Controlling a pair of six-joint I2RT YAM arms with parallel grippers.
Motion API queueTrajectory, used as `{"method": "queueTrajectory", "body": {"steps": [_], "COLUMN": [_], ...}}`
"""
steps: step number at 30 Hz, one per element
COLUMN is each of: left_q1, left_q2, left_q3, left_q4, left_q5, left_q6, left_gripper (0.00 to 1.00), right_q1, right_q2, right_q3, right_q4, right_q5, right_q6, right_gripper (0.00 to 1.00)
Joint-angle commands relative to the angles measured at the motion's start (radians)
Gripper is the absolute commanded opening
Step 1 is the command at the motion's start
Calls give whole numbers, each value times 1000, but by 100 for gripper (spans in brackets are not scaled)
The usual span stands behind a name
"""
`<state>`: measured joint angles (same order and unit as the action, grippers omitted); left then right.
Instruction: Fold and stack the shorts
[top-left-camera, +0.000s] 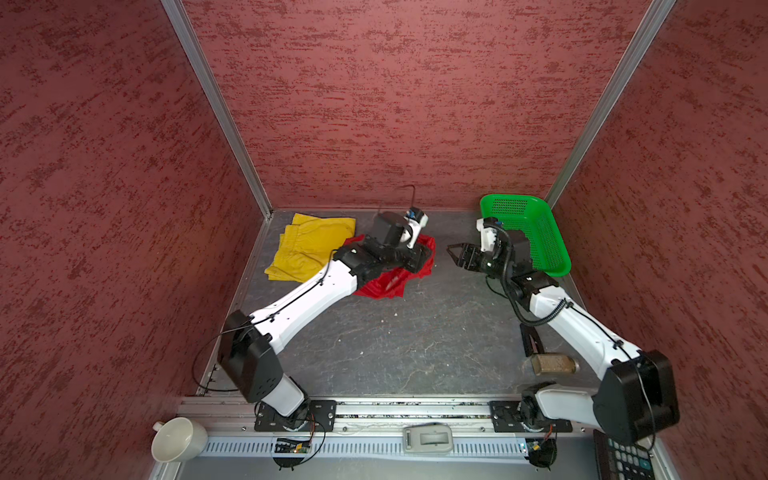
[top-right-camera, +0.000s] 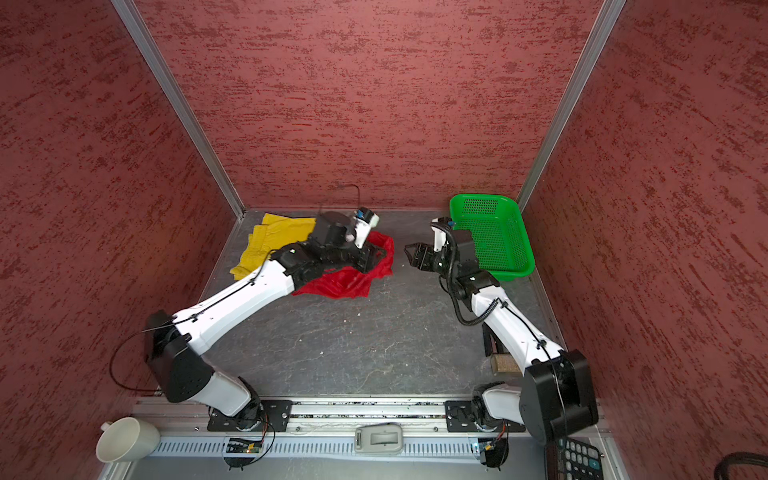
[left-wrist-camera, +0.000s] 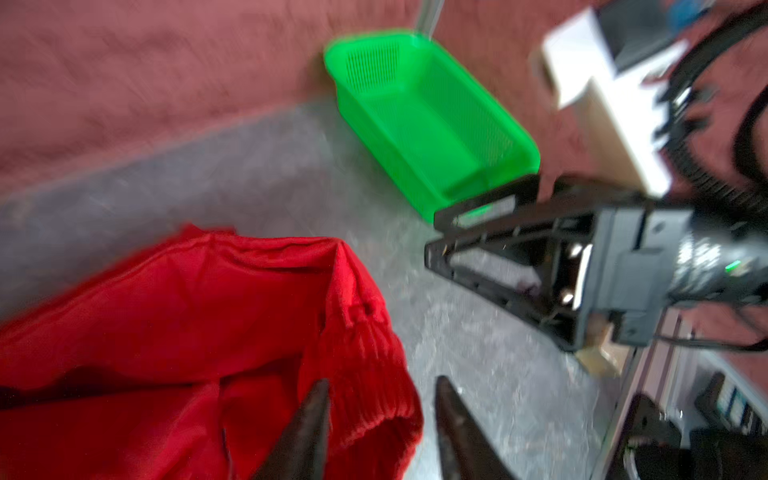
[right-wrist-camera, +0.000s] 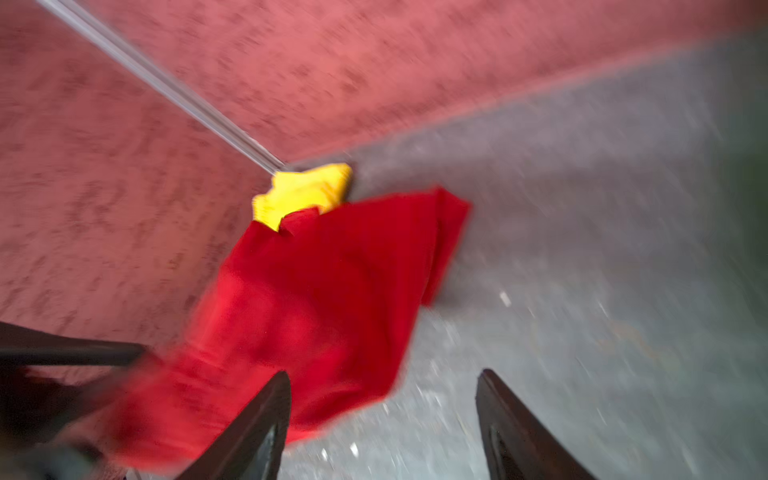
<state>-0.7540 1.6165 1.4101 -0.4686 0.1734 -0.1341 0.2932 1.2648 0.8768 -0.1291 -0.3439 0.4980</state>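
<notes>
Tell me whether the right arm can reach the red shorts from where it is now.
Probably yes. The right gripper stands open, pointing at the red shorts across bare tabletop. The left arm covers part of them, so the nearest edge looks freest.

Left arm (top-left-camera: 307, 295) stretches far forward and high, dipping at its end, and the left claw (left-wrist-camera: 382, 386) shows its jaws parted. Opposite it, the right claw (right-wrist-camera: 382, 374) hovers with jaws spread wider, tips aimed at the left claw, a clear gap between the two. Right forearm (top-left-camera: 573, 328) slants back behind its claw.
</notes>
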Motion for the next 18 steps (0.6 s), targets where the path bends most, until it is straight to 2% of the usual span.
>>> {"method": "queueTrajectory", "body": {"steps": [1, 5, 11, 14, 18], "left_q1": [-33, 2, 185, 262, 282], "left_q2": [-3, -82, -248, -319, -352], "left_q3": [-31, -137, -419, -573, -698], "left_q4": [-25, 19, 39, 99, 190], "left_q5": [55, 15, 21, 55, 90], "left_q6": [-60, -183, -475, -579, -665], "left_gripper": [67, 73, 73, 73, 74], "right_q1": [7, 7, 0, -37, -49], "right_q2": [-52, -106, -28, 7, 74], "right_q3": [-68, -154, -178, -210, -206], "right_q4": [-101, -124, -245, -145, -41], "right_q5": [-9, -20, 43, -41, -157], "right_q6": [66, 126, 145, 203, 254], "right_gripper": [73, 75, 77, 78, 78]}}
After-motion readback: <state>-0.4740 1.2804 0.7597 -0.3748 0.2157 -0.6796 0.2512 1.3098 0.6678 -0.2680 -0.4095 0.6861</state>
